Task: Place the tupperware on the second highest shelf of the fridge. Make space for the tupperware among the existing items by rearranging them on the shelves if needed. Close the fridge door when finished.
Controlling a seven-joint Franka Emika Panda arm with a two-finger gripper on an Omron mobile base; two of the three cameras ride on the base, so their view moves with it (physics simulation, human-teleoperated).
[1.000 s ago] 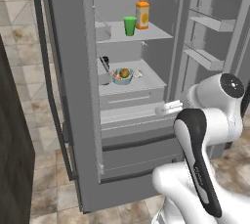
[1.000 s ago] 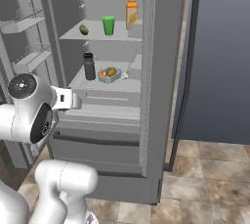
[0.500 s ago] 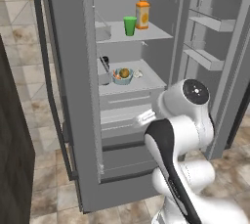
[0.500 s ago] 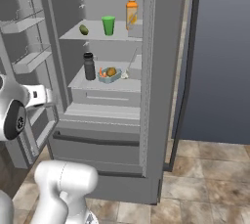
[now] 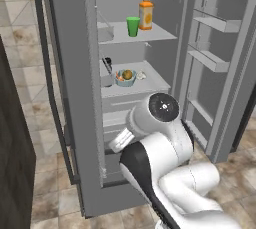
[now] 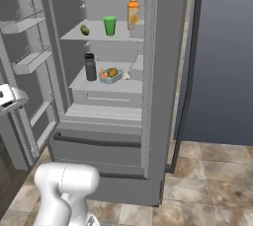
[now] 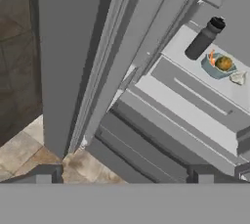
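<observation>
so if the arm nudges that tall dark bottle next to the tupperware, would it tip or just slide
The dark bottle stands upright, tall and narrow, so a high push would likely tip it. Its round body would probably roll once down. The tupperware sits close beside it on the same shelf, so a fall that way might knock it.

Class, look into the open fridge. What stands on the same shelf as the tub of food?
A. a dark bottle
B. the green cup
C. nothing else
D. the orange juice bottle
A: in the right base view the dark bottle stands just left of the tub on the same shelf, while the juice bottle and green cup stand one shelf higher.
</observation>
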